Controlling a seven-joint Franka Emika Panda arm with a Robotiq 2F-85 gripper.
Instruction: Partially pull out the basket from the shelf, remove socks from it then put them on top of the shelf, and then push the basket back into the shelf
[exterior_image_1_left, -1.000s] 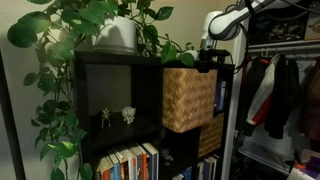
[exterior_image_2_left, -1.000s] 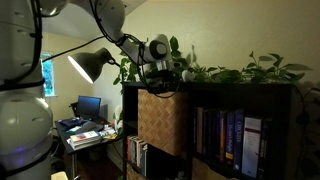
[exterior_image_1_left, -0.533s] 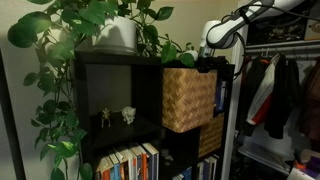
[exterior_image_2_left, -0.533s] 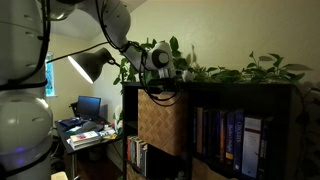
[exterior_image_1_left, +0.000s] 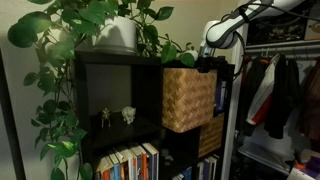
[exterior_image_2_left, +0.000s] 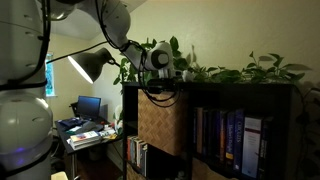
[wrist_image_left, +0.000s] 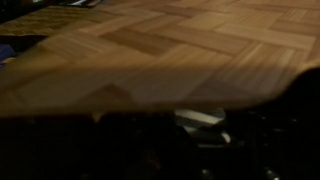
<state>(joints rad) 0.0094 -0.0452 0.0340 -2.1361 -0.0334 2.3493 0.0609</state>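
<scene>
Gripper (exterior_image_1_left: 207, 64) is being held at the top rim of the basket (exterior_image_1_left: 188, 98); how far its jaws are parted cannot be told.
From the left in an exterior view, the black, square-cubbied shelf (exterior_image_1_left: 112, 88) is being overhung by a leafy potted plant (exterior_image_1_left: 100, 25). The tan, checker-woven wicker cube is being seen jutting partly from an upper cubby. Dark garments (exterior_image_1_left: 280, 95) are being shown hanging at right.
</scene>
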